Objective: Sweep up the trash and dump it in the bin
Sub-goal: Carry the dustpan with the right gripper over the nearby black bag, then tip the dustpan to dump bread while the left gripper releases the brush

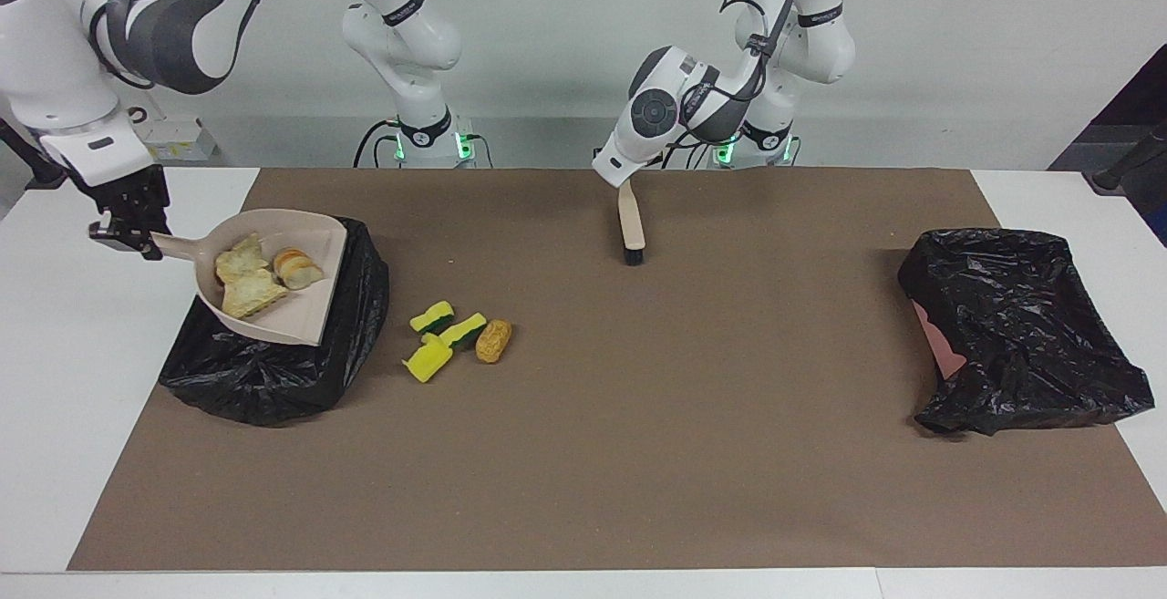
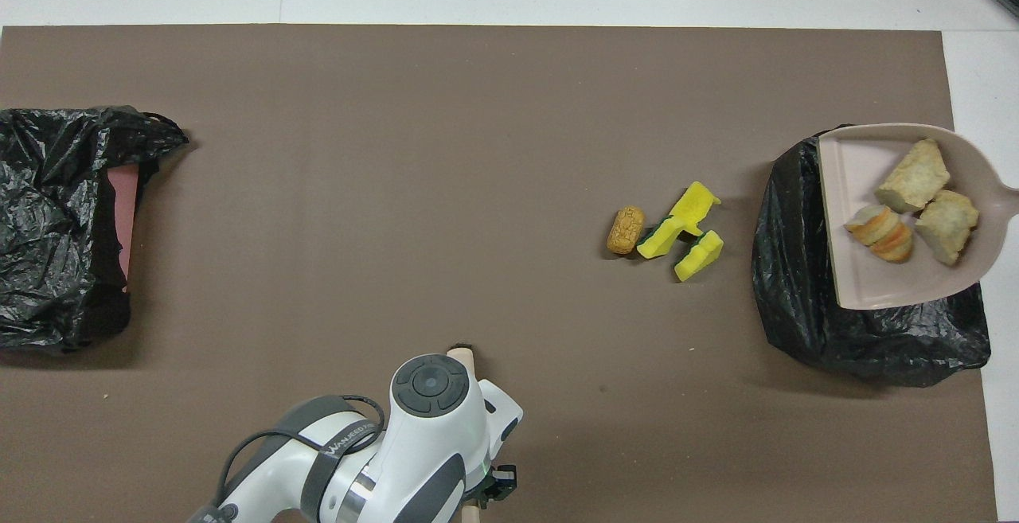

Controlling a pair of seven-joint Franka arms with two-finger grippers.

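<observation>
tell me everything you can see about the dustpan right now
The dustpan is a beige, plastic-looking scoop with a flat tray, raised back wall and a slim handle. The right gripper holds that handle, keeping the pan in the air over the black-bagged bin at the right arm's end of the table, tilted slightly. Three pale pastry pieces lie bunched against its back wall; the rest of the tray is bare.

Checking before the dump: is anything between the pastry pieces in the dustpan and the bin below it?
Nothing visible. The dustpan hangs over the black-bagged bin, the three pastry pieces still inside it, held by the right tool.
</observation>
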